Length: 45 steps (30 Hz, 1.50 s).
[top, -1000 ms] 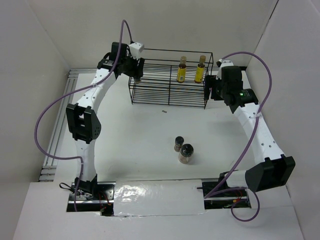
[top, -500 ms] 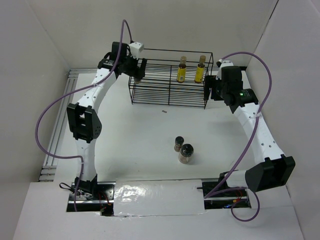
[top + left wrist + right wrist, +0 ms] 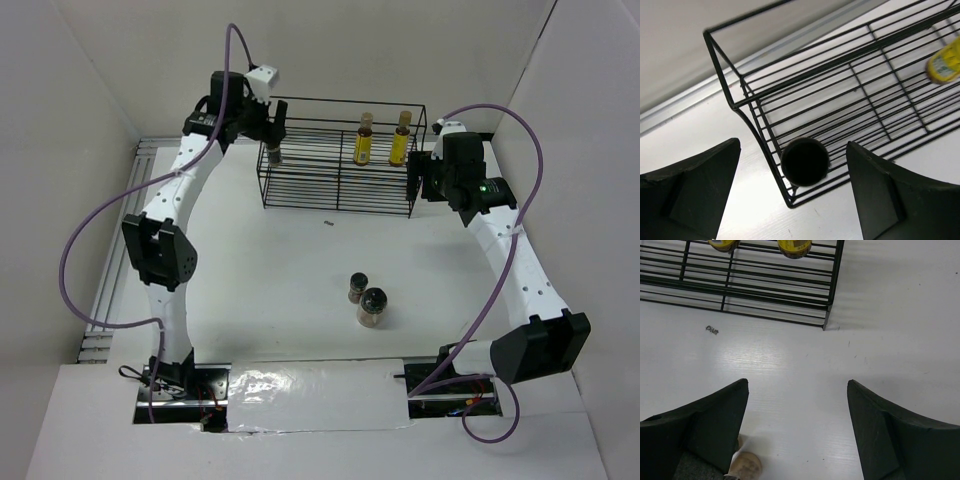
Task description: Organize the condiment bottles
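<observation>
Left wrist view: the jar [image 3: 804,161] in the end corner of the rack [image 3: 735,102] shows only its dark lid, body hidden beneath, and a yellow bottle [image 3: 944,66] is cut by the right picture edge. Right wrist view: both yellow bottles [image 3: 794,246] are cut by the top edge. The speck [image 3: 712,330] on the tabletop [image 3: 890,340] off the rack's front edge is too small to identify, and so is a tan shape [image 3: 747,466] near the bottom edge.
</observation>
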{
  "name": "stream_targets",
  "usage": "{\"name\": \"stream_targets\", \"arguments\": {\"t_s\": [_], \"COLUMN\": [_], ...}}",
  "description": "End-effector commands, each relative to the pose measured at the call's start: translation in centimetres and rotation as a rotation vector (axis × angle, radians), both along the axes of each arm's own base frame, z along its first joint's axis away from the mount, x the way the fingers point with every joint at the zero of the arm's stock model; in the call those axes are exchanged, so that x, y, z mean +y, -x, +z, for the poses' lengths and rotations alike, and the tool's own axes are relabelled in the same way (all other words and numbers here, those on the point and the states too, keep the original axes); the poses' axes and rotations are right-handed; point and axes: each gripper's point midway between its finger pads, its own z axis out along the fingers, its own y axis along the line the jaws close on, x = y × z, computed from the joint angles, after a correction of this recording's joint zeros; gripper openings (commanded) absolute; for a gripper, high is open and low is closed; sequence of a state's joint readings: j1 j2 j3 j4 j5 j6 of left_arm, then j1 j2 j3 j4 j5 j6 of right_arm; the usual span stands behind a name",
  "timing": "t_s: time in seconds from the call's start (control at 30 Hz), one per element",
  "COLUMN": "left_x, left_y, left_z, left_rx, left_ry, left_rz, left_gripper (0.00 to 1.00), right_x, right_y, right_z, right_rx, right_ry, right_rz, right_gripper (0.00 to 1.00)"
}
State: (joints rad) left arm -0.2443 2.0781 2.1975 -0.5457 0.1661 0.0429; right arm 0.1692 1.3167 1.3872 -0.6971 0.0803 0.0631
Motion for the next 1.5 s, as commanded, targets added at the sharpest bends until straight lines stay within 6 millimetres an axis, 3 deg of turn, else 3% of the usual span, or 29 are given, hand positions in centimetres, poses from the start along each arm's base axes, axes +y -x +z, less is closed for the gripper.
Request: {"name": "stream_targets", "arguments": {"t_s": [0.0, 0.07, 0.1, 0.17, 0.2, 0.23, 0.27, 0.3, 0.33, 0.4, 0.43, 0.47, 0.5, 0.53, 0.57, 0.73, 1.07, 1.47], "left_x": [-1.3, -2.2, -3.7, -5.7, -8.2, -9.3, -11.6, -12.7, -13.5, -15.9, -16.2, -17.2, -17.7, -17.6, -18.2, -19.8, -23.2, -24.8], "left_y": [3.2, 4.5, 6.1, 8.8, 10.9, 12.2, 15.2, 16.9, 18.4, 22.8, 24.5, 26.5, 27.4, 28.4, 29.3, 30.0, 32.8, 31.4], "left_z": [11.4, 13.2, 14.3, 14.9, 14.2, 13.5, 11.7, 10.5, 7.4, 4.9, 1.3, 0.5, -0.7, -3.5, -4.3, -8.1, -12.9, -15.3], "left_rx": [-0.226, -0.246, -0.258, -0.272, -0.268, -0.255, -0.205, -0.172, -0.097, -0.049, 0.029, 0.003, 0.005, 0.047, 0.028, 0.026, 0.053, 0.082], "left_ry": [0.117, 0.138, 0.154, 0.141, 0.116, 0.106, 0.097, 0.093, 0.081, 0.068, 0.054, 0.026, 0.016, -0.007, -0.026, -0.056, -0.057, -0.096], "left_rz": [-0.07, -0.12, -0.202, -0.319, -0.44, -0.497, -0.619, -0.683, -0.737, -0.898, -0.947, -1.032, -1.068, -1.093, -1.135, -1.214, -1.374, -1.353], "left_gripper": [0.99, 0.99, 0.98, 0.78, 0.7, 0.67, 0.63, 0.63, 0.63, 0.71, 0.74, 0.78, 0.82, 0.84, 0.85, 0.92, 0.95, 0.9], "right_x": [0.0, 0.0, 0.1, 0.0, 0.1, 0.2, 0.2, 0.2, 0.2, 0.1, 0.1, -0.1, -0.3, -0.3, -0.4, -0.5, -1.4, -1.6], "right_y": [0.6, 0.8, 0.8, 0.9, 1.1, 1.2, 1.5, 1.6, 1.9, 2.1, 2.4, 2.6, 2.8, 2.9, 3.1, 4.0, 5.2, 5.1], "right_z": [2.4, 2.7, 2.8, 2.3, 1.9, 1.7, 1.5, 1.2, 1.0, 0.9, 0.8, 1.0, 1.0, 0.9, 1.0, 0.3, 0.0, 0.0], "right_rx": [-0.061, -0.076, -0.08, -0.068, -0.052, -0.046, -0.039, -0.031, -0.03, -0.033, -0.032, -0.038, -0.039, -0.037, -0.039, -0.022, -0.021, -0.019], "right_ry": [-0.035, -0.045, -0.05, -0.047, -0.047, -0.048, -0.052, -0.054, -0.054, -0.054, -0.052, -0.05, -0.047, -0.045, -0.042, -0.036, -0.003, 0.017], "right_rz": [-0.004, -0.005, -0.004, -0.003, -0.002, 0.002, 0.003, 0.001, 0.002, -0.001, -0.001, -0.004, -0.008, -0.008, -0.007, -0.007, -0.027, -0.019], "right_gripper": [0.86, 0.87, 0.87, 0.84, 0.83, 0.8, 0.79, 0.79, 0.79, 0.79, 0.8, 0.8, 0.8, 0.81, 0.81, 0.81, 0.83, 0.84]}}
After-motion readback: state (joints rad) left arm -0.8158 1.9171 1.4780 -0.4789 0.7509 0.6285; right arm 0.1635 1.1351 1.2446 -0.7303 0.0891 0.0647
